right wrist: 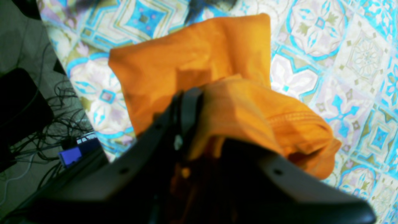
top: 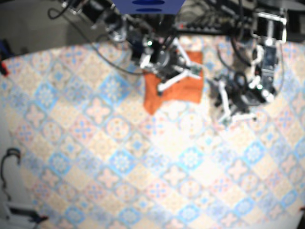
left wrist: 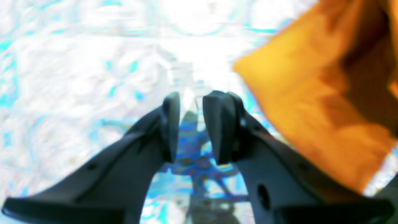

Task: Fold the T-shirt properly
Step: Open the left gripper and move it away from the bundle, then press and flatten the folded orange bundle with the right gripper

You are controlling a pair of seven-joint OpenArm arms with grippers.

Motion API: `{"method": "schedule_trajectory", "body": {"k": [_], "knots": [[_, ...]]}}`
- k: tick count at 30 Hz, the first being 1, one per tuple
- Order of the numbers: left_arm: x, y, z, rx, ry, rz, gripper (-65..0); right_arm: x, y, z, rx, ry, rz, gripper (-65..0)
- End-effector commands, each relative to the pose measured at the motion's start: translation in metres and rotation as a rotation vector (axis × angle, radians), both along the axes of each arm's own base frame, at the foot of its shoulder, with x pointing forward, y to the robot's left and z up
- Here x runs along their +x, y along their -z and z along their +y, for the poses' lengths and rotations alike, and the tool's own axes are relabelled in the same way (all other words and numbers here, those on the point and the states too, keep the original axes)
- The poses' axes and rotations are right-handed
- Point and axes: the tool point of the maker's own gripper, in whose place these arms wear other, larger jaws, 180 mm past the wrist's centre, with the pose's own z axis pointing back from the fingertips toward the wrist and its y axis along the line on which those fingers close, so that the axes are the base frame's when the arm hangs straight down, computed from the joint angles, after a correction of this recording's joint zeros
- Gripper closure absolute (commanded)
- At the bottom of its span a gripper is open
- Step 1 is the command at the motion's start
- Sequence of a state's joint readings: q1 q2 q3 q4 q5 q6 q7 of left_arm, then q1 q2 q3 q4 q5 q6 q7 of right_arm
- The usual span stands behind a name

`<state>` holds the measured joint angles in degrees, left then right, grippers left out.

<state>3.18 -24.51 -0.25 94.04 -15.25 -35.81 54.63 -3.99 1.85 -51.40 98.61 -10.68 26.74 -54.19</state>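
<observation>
Two arms, one grip. Right fingers [right wrist: 188,112] are pinching a bunched fold of the shirt [right wrist: 192,62]. Cloth drapes over the far finger, so we can't see that one. Left fingers [left wrist: 221,124] stand a narrow gap apart with nothing between them, only surface showing through.

Key relation: from the left fingers the shirt [left wrist: 311,102] lies off to the right of that wrist view and a bit ahead, clear of the tips.

From above, the shirt [top: 178,90] is a compact orange patch near the top edge of the base view. It's somewhat wider than deep, with one corner trailing down at the view's left. Right arm sits on top of it, and left arm is just beside its view-right edge. So right is nearer, and left needs only a short sideways reach for the free edge. We'd judge the fold as mid-way: doubled over but not squared up.

Surface [top: 143,157] is a flat tile-pattern cloth, with plenty of room toward the bottom of the base view.

Past its edge in the right wrist view we see floor [right wrist: 21,46] and loose cables [right wrist: 62,102]. Snag risk if the shirt gets dragged that way.
</observation>
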Motion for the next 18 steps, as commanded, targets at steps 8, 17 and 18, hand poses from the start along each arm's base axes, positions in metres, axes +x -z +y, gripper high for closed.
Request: {"method": "schedule_trajectory", "body": {"k": [8, 17, 18], "knots": [[0.005, -0.013, 0.022, -0.027, -0.102, -0.058, -17.6, -0.004, -0.019, 0.028, 0.068, -0.121, -0.034, -5.2], [0.002, -0.011, 0.022, -0.024, -0.102, -0.049, -17.6, -0.006, -0.021, 0.032, 0.074, -0.147, -0.038, -5.1], [0.002, -0.011, 0.022, -0.024, -0.102, -0.049, -17.6, -0.006, -0.021, 0.032, 0.074, -0.147, -0.038, -5.1]]}}
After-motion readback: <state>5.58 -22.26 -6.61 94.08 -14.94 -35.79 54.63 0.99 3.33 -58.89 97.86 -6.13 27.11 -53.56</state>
